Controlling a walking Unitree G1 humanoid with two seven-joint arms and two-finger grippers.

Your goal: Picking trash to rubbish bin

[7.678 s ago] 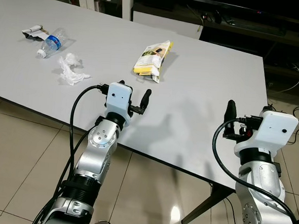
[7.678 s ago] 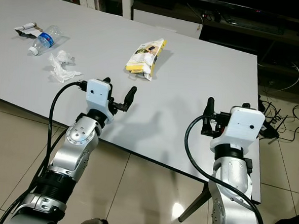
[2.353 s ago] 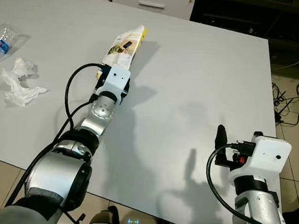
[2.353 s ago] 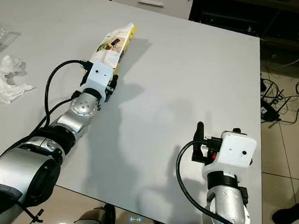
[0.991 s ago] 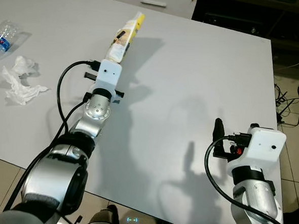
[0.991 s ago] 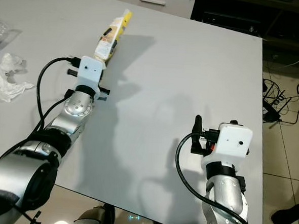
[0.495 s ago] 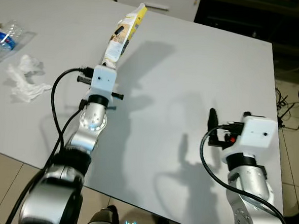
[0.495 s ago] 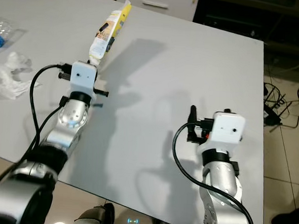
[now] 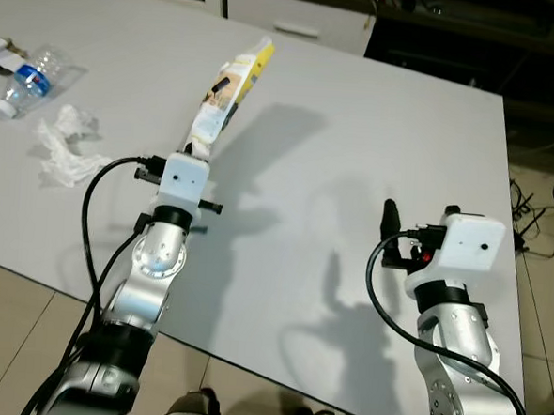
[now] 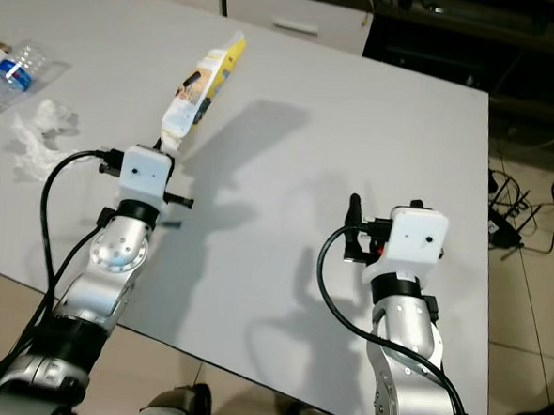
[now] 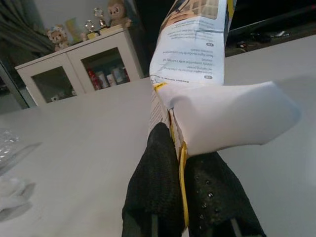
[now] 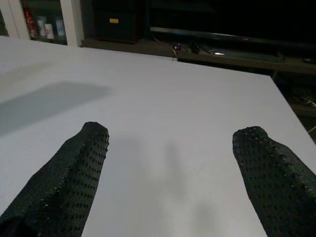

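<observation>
**Snack packet lifted over table**

Here the left gripper (image 11: 178, 163) is clamped on the bottom end of the snack packet (image 9: 230, 87), holding it raised above the white table (image 9: 375, 138) mid-span. Right gripper (image 12: 170, 173) hovers near the right edge, fingers apart. Bottle (image 9: 31, 78) and tissue (image 9: 66, 146) lie toward the left edge.

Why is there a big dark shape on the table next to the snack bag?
Eye views: that shape is the shadow of the raised snack bag and left gripper on the white table. Left wrist view: the fingers look blurry because they are so close.
</observation>
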